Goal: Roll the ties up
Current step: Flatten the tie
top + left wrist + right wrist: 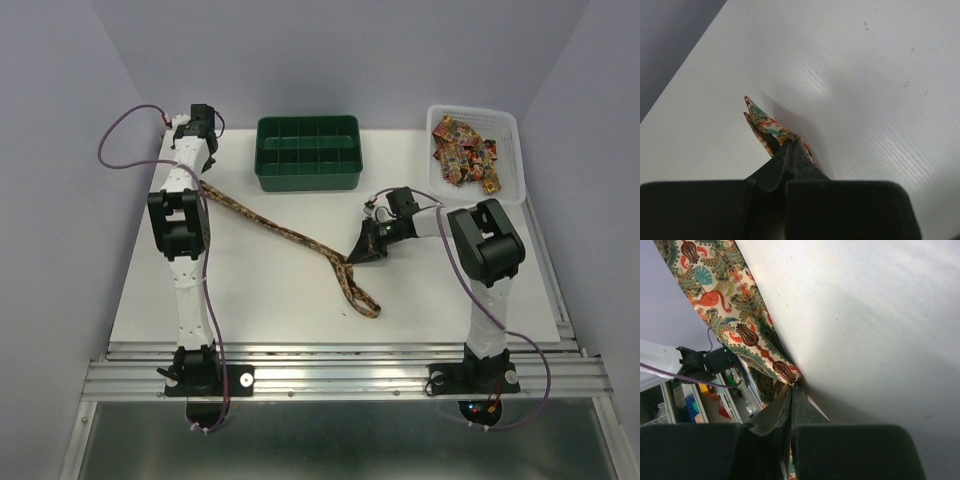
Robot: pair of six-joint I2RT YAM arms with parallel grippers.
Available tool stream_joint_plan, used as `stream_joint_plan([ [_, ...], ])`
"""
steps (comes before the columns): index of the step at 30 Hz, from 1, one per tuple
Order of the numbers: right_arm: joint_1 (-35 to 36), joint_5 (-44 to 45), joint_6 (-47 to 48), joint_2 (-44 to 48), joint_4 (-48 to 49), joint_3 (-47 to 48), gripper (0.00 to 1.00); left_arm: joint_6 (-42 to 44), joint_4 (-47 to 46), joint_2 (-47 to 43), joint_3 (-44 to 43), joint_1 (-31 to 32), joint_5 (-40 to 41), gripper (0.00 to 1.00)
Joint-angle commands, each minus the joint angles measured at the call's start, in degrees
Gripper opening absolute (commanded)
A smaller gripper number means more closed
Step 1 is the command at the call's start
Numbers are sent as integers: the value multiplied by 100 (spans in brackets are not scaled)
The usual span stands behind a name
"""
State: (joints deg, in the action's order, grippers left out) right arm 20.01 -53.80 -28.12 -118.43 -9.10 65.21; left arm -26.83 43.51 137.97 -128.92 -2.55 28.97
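Holding tie pinched at two places | my left gripper is clamping its pointed tip, my right gripper is nipping it farther along | tie is lying diagonally across table | I am judging: keeping it taut, edges aligned, rolling tightly from one end.

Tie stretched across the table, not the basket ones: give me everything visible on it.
The tie is a long, narrow fabric strip in a busy red, green, brown and cream paisley print. It runs diagonally across the white table. The left gripper is shut on its pointed end, where two layers show. The right gripper is shut on it further along. Past that grip the rest trails toward the near edge, bent and looped. It is not yet rolled.
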Motion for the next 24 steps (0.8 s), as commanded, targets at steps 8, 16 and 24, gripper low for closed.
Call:
stream_joint_plan([
  [8,-322,1037,70,-356,-478,475,4,301,-255,423,-783,44,-163,12],
  [16,-349,1618,123,-611,-838,932,16,363,-896,195,-590,105,-594,68],
  [24,-516,2144,69,-655,-1093,1336,28,310,-1274,-200,-195,149,-902,72],
])
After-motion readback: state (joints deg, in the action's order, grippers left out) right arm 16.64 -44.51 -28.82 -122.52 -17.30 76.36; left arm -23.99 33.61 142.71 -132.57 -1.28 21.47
